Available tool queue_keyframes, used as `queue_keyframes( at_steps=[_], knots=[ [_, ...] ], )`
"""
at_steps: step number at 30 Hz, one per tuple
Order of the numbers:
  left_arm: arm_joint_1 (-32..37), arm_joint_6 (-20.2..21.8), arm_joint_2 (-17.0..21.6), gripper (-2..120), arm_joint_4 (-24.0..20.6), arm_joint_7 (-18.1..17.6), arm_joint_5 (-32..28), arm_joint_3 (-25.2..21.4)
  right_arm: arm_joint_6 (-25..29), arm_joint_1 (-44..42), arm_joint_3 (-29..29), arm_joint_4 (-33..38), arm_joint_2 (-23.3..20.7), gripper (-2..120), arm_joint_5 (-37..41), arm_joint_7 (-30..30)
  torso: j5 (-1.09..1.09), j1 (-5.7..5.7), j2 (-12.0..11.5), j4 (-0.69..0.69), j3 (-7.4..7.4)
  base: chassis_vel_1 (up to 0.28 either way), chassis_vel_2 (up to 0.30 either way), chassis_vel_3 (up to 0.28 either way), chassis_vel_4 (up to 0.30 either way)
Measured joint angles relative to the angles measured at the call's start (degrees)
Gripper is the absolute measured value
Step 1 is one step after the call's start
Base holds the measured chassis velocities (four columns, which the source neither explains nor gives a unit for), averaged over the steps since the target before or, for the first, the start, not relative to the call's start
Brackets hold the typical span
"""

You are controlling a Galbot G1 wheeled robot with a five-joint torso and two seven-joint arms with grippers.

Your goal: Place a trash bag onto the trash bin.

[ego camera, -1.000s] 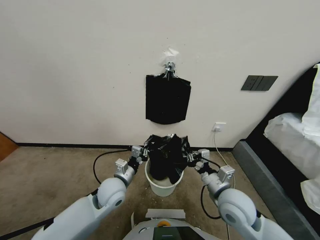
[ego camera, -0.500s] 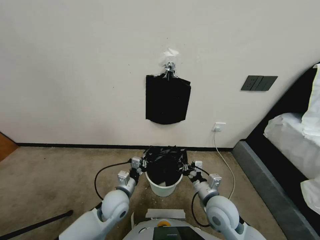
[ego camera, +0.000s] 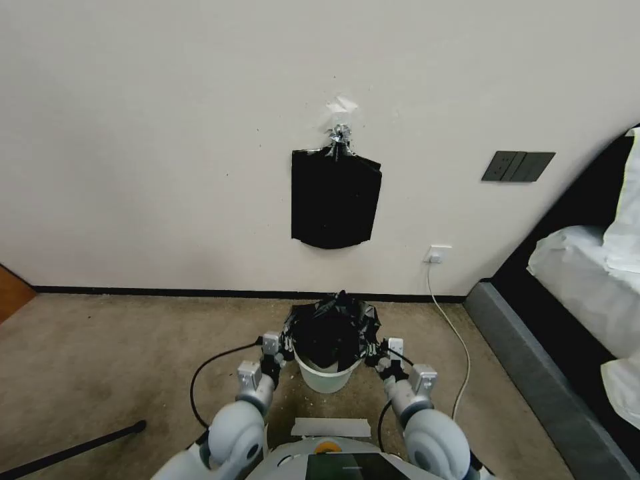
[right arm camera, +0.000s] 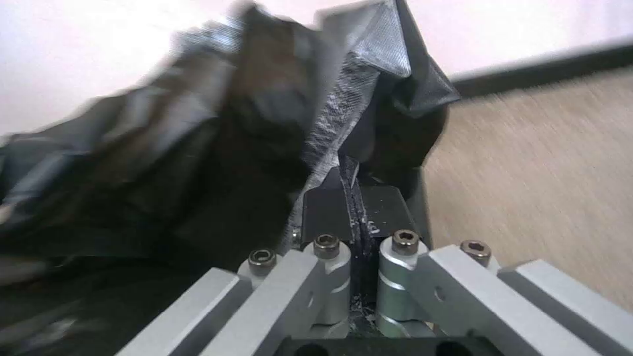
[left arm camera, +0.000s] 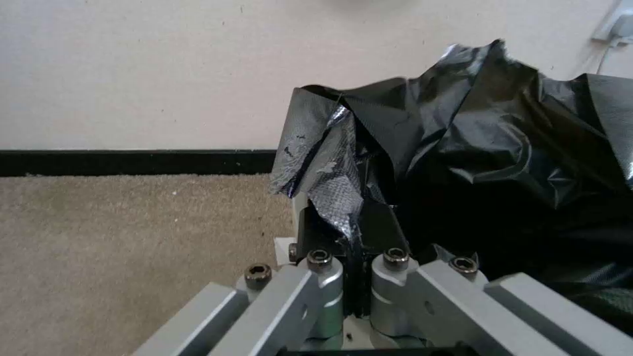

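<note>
The cream-white trash bin (ego camera: pixel 325 381) stands on the carpet close to the wall. A crinkled black trash bag (ego camera: pixel 331 328) sits over its mouth, spread open and drooping inside. My left gripper (ego camera: pixel 285 347) is shut on the bag's left edge at the rim. On the opposite side my right gripper (ego camera: pixel 377 356) is shut on the right edge. In the left wrist view the film (left arm camera: pixel 343 207) is pinched between the black pads, just as the film (right arm camera: pixel 349 198) is in the right wrist view. The bin's inside is hidden by the bag.
A flat black bundle of bags (ego camera: pixel 335 198) hangs from a metal clip (ego camera: pixel 341 135) on the wall above the bin. A white cable (ego camera: pixel 448 319) runs from a wall socket down to the carpet at the right. A dark bed frame (ego camera: pixel 533 360) borders the right side.
Both grippers have come down and back toward me with the bag. Its bunched body has dropped into the bin and its mouth now spreads over the rim.
</note>
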Motion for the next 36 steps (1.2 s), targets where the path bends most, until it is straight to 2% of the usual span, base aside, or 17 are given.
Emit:
queue_keyframes(
  at_steps=[9,19,28,36],
  knots=[
    [3.2,0.7,0.1,0,-0.6,-0.6,1.2,-0.2,-2.6,-1.4,0.0,-0.6,2.3,0,3.3,4.6,0.00,0.00,0.0,-0.01,0.00,0.000,0.000,0.000,0.000],
    [5.9,1.7,-0.2,0,0.2,-1.3,1.3,-0.7,-5.2,-0.8,-0.1,-1.3,2.7,0,9.1,7.5,0.00,0.00,0.0,0.00,0.00,0.000,0.000,0.000,0.000],
    [5.7,1.8,-1.5,0,3.1,-1.1,1.4,-0.3,-5.8,1.6,-0.1,-4.7,2.8,0,13.5,7.4,0.01,0.00,0.0,0.00,0.00,0.000,0.000,0.000,0.000],
    [2.9,1.1,-2.5,0,7.9,-0.6,1.3,-0.3,-5.7,5.6,0.1,-9.5,2.2,0,15.0,5.6,0.00,0.01,0.0,0.00,0.00,0.000,0.000,0.000,0.000]
  ],
)
